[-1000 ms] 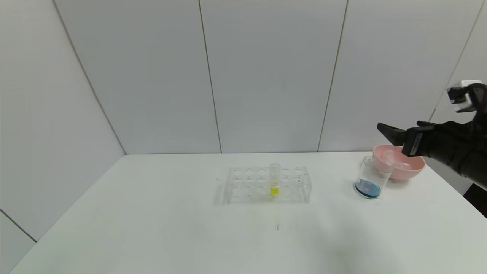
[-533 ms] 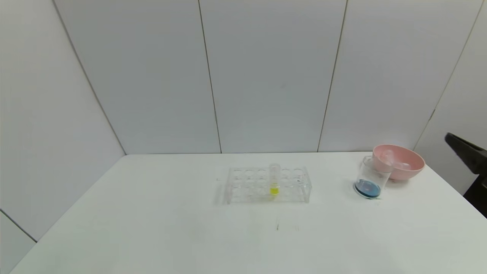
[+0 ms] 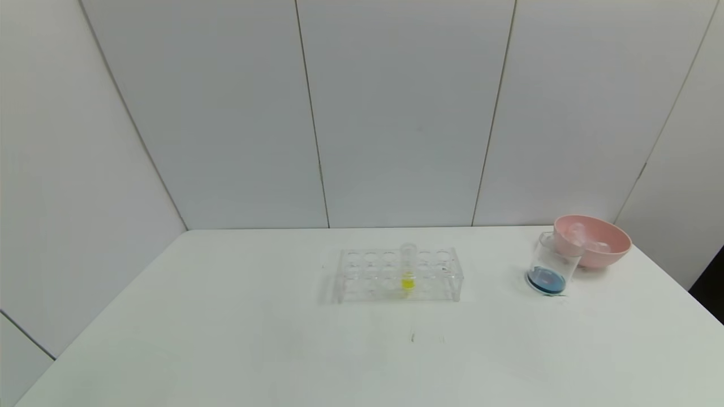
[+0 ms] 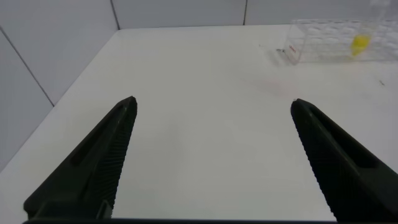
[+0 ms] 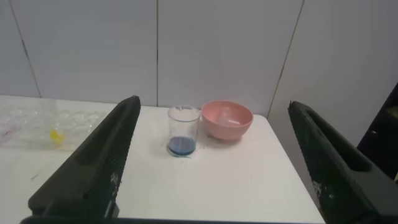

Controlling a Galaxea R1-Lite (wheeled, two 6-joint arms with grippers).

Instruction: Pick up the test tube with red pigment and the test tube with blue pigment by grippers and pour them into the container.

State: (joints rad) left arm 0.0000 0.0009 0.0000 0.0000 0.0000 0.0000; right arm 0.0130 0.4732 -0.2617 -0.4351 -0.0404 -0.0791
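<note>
Container [image 3: 551,265]: a clear cup standing upright near the right side of the white table [image 3: 226,339], with a shallow layer of dark blue liquid at its bottom (also seen from the right wrist [image 5: 184,130]). Just beside it, farther from the robot and to its right, sits a pink bowl [image 3: 594,242]; from the head view the two overlap at the rims, and whether they touch cannot be told. Inside the bowl lie pale, clear shapes, too faint to identify as tubes with any certainty. No red or blue tube shows anywhere else. Rack [image 3: 399,275]: a clear many-holed rack at about the table's centre, well apart from the cup, holding one upright tube with yellow liquid [image 3: 408,270] at its base; the other holes look vacant. Right gripper [image 5: 214,163]: fingers spread wide, holding nothing, over the near right part of the table and facing the cup and bowl, well apart from both (outside the head view). Left gripper [image 4: 214,158]: fingers likewise spread wide with nothing between them, low over the bare left part of the table, the rack and yellow tube [image 4: 359,42] visible far off beyond its tips.
</note>
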